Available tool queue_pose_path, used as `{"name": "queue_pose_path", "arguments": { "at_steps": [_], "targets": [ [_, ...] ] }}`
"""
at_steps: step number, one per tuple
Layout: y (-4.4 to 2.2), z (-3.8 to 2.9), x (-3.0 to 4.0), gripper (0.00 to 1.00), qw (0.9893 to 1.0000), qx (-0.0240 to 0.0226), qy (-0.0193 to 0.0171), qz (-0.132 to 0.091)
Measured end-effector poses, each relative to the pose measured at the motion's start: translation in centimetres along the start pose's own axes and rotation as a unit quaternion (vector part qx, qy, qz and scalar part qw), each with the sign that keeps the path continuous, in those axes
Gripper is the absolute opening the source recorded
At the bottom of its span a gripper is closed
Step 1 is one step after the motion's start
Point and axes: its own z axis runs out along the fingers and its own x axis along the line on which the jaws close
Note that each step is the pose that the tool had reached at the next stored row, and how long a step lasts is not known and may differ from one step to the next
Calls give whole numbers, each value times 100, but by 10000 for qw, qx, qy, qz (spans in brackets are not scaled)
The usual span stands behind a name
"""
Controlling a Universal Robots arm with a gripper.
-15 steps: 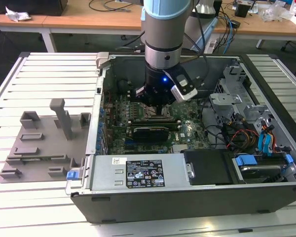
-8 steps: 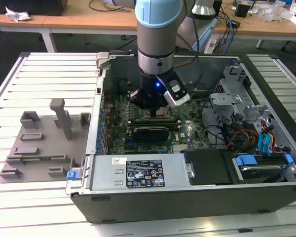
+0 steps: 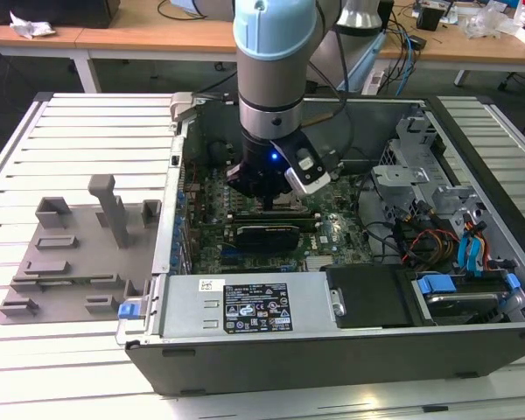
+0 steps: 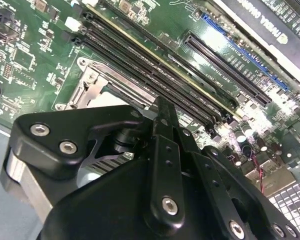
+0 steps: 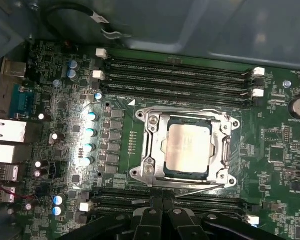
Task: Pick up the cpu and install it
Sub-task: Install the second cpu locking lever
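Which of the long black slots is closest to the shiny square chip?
The long black slot right beside the metal frame around the cpu; the other slots in that bank lie farther out.

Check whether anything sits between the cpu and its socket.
Nothing visible does. In the first wrist view the cpu already lies inside the socket's metal frame, with bare board around it. The gripper sits beside the frame, apart from the chip.

A pale slatted metal bench (image 3: pixel 87 122) carries a flat grey plastic tray with raised blocks (image 3: pixel 79 254) towards the exterior view's left, and just beside it an open grey metal computer case (image 3: pixel 332 350).
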Motion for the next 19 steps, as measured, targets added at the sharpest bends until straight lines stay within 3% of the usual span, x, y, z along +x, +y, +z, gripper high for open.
{"name": "queue_pose_path", "arguments": {
  "at_steps": [6,10,14,16,19],
  "targets": [
    [-7,95,14,11,10000,-2,-1,1],
    [-5,114,55,11,10000,-25,-3,1],
    [3,138,179,11,9999,-114,-10,3],
    [6,150,220,11,9999,-143,-13,3],
    [13,167,253,11,9997,-235,-19,1]
  ]
}}
